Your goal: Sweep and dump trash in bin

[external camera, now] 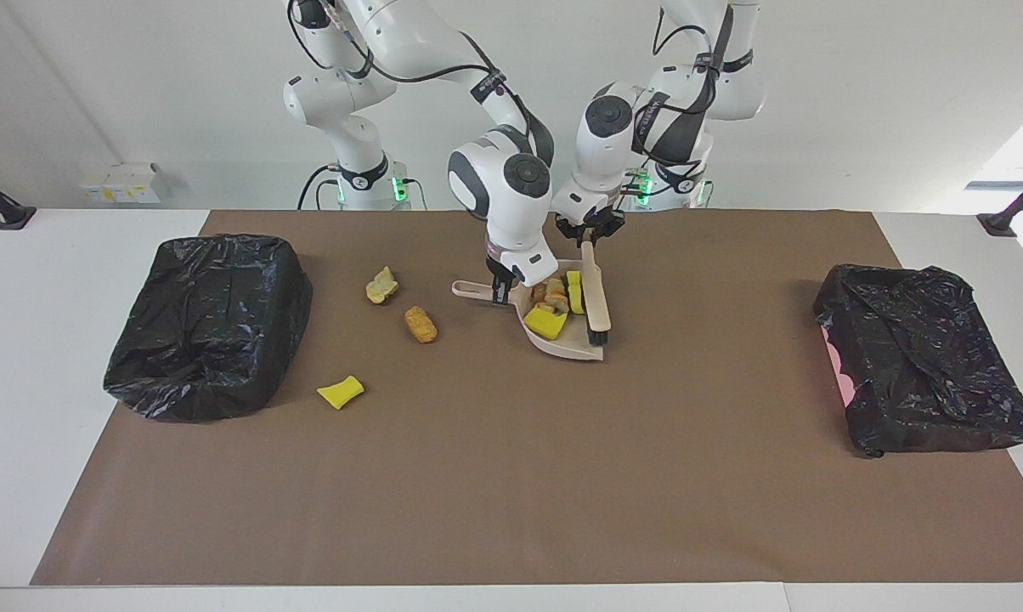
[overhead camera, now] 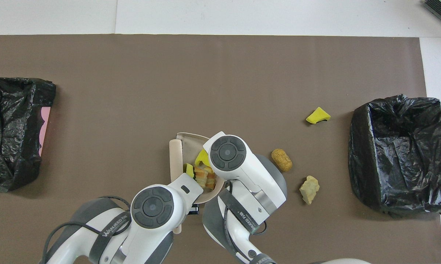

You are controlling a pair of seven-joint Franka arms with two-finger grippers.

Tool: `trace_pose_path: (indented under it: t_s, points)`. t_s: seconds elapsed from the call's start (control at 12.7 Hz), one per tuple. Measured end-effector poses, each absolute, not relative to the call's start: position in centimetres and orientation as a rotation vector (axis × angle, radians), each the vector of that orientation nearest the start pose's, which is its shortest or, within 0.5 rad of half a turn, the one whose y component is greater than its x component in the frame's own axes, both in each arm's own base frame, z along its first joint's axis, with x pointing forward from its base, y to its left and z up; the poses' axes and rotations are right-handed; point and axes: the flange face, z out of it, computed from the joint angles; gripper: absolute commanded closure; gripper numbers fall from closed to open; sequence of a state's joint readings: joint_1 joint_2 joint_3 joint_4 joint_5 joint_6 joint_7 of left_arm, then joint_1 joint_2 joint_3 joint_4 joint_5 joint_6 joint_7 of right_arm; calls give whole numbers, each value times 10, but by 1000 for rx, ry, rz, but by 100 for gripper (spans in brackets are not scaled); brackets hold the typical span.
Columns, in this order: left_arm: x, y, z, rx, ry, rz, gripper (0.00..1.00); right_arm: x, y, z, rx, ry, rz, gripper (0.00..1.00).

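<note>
Four: counted that many bits of trash point(external camera: 554, 308) heaped in the dustpan point(external camera: 573, 344), near the middle of the mat point(external camera: 511, 476). Found three more loose on the mat: a beige lump point(external camera: 381, 286), a bread-like piece point(external camera: 421, 324) just beside it, and a yellow sponge piece point(external camera: 340, 392) farther from the robots. Placed all three toward the right arm's end of the table, on the pan's handle side, with the pan's mouth turned toward the left arm's end. Saw the right gripper point(external camera: 501, 293) clamped on the handle, which ran toward those loose bits. Saw the left gripper point(external camera: 588, 238) closed on the brush point(external camera: 595, 293), laid along the pan's edge toward the left arm's end, bristles away from the robots. Judged the right arm nearer to the stragglers and to the bin point(external camera: 210, 327) at its end; reckoned on turning the pan or bringing the brush round first.
</note>
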State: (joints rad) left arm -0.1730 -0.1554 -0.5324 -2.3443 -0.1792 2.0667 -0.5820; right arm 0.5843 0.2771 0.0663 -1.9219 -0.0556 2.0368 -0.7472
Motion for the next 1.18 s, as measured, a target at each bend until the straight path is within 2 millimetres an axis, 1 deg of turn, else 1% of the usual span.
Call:
trace_pose_path:
  t_s: [0.16,0.24,0.39,0.55,0.71,0.79,0.86,1.18]
  points:
    - [372,-299,391,-3115,-33,258,100,481,352,338,-2396,-2050,241,100]
    - [378,-295,397,-3120,-51,257,100,484,350,339,-2404,-2042,234,100]
    - [381,-293,398,-3123,-62,258,100,492,345,346,-2419,-2027,211,100]
    - [381,-293,397,-3121,-62,262,100,496,345,354,-2422,-2001,180,100]
    - [381,-293,397,-3121,-62,263,100,508,337,364,-2398,-1992,142,100]
    - [381,-293,397,-3120,-61,264,100,517,326,371,-2384,-2001,130,100]
    - [381,-292,397,-3116,-57,261,100,527,311,377,-2371,-2009,131,100]
    - [378,-290,393,-3090,-40,265,100,557,244,411,-2286,-2066,165,100]
